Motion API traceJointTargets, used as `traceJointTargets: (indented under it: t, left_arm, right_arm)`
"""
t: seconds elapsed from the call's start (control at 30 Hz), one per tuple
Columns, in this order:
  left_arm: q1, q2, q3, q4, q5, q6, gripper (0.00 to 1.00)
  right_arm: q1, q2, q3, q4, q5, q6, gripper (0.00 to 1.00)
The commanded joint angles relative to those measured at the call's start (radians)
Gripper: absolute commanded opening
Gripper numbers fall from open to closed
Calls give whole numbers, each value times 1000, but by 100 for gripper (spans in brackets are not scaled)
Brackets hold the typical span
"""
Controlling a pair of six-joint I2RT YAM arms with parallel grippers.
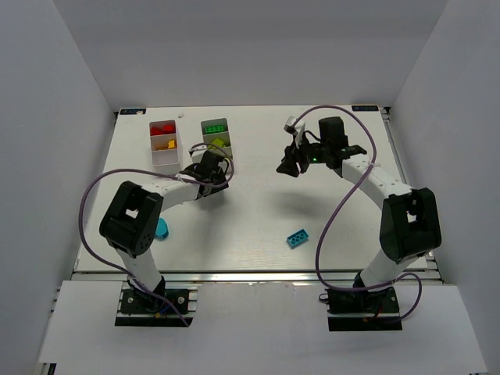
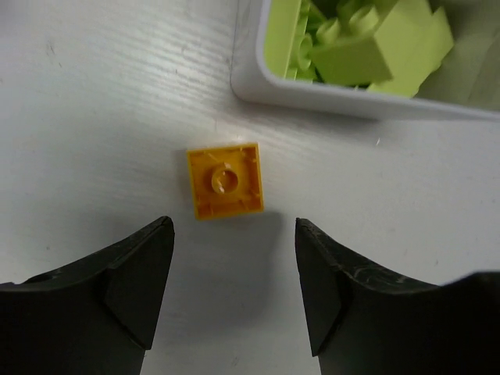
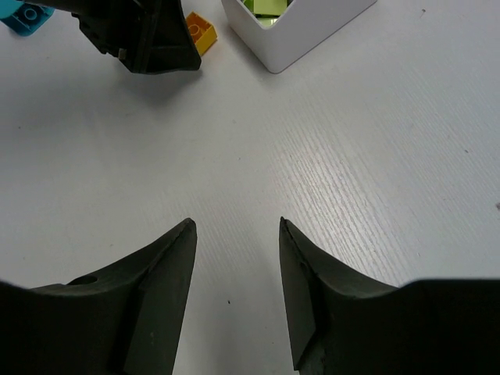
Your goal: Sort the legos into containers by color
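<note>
An orange lego (image 2: 225,180) lies upside down on the table, just ahead of my left gripper (image 2: 234,226), which is open and empty. It lies beside the near wall of the right container (image 2: 312,92), whose compartment holds lime-yellow legos (image 2: 367,43). From above, the left gripper (image 1: 219,166) sits at that tray's near end (image 1: 204,134). The left container (image 1: 153,144) holds red and orange legos. My right gripper (image 1: 287,166) hovers open over bare table; nothing is between its fingers (image 3: 237,223). One cyan lego (image 1: 297,237) lies on the table and another (image 1: 162,228) shows beside the left arm.
The right wrist view shows the left gripper (image 3: 141,39), the orange lego (image 3: 199,33), a tray corner (image 3: 297,35) and a cyan lego (image 3: 23,12). White walls enclose the table on three sides.
</note>
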Motion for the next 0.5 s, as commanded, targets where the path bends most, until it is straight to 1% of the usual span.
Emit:
traceJointTargets:
  t: [0.0,0.13,0.3,0.47]
  left_arm:
    - [-3,4,73,27,-89,39,73]
    - [-3,53,122,17,-103,65,71]
    - [-3,118,179,-9,-113,79,67]
    - [-3,125,190,-25,-130,75,66]
  right_arm:
    - [-6,-30,10,34,-17,14,52]
    - [-8,-27,13,40,-19,24,52]
    - [-17,-27,17,41,-22,27,52]
    - [-22,-26,18,45,-27,30,52]
